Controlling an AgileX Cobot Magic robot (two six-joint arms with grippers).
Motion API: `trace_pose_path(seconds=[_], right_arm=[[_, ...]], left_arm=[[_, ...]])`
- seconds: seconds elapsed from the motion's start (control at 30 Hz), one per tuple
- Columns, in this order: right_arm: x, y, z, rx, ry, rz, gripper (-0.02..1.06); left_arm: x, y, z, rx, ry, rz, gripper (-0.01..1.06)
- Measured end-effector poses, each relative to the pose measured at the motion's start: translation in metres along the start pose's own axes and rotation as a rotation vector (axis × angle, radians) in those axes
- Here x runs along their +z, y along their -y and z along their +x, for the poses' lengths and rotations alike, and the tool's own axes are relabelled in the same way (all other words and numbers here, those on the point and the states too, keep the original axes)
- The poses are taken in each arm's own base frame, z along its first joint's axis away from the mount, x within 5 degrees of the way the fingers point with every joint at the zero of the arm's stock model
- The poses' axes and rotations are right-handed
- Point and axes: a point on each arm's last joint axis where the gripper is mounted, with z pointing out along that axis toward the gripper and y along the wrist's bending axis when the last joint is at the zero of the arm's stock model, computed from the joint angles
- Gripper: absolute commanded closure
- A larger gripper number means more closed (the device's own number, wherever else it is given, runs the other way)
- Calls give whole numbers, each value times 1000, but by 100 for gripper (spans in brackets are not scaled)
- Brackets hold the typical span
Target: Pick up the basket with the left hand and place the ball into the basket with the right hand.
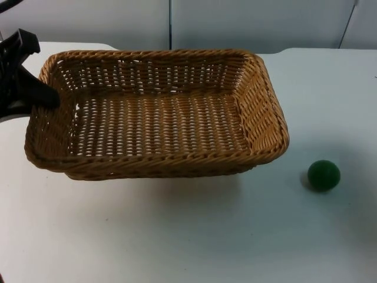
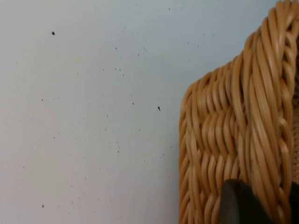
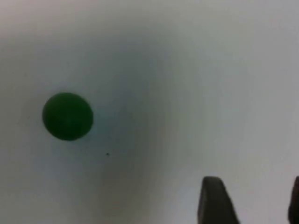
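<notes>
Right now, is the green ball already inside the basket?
No, the green ball lies on the white table, apart from the basket.

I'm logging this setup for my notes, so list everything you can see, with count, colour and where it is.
wicker basket: one, tan, on the table's middle and left part, nothing inside it.
ball: one, dark green, on the table to the right of the basket, apart from it.
table: one, white, under everything.
partition wall: one, grey, behind the table.
left tool: one, black, at the basket's left rim, a fingertip against the weave.
right tool: one, black, open, above the table near the ball.
</notes>
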Motion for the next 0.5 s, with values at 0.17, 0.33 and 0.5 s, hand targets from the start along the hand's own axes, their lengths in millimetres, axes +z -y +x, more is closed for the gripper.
trace_pose_path(seconds=[0.17, 0.33, 0.5], right_arm=[[42, -42, -23, -149, -72, -65, 36], [68, -79, -31, -237, -45, -109, 36], [89, -100, -28, -287, -36, -132, 36]], left_arm=[[0, 0, 0, 0, 0, 0, 105], [0, 0, 0, 0, 0, 0, 105], [0, 0, 0, 0, 0, 0, 105]])
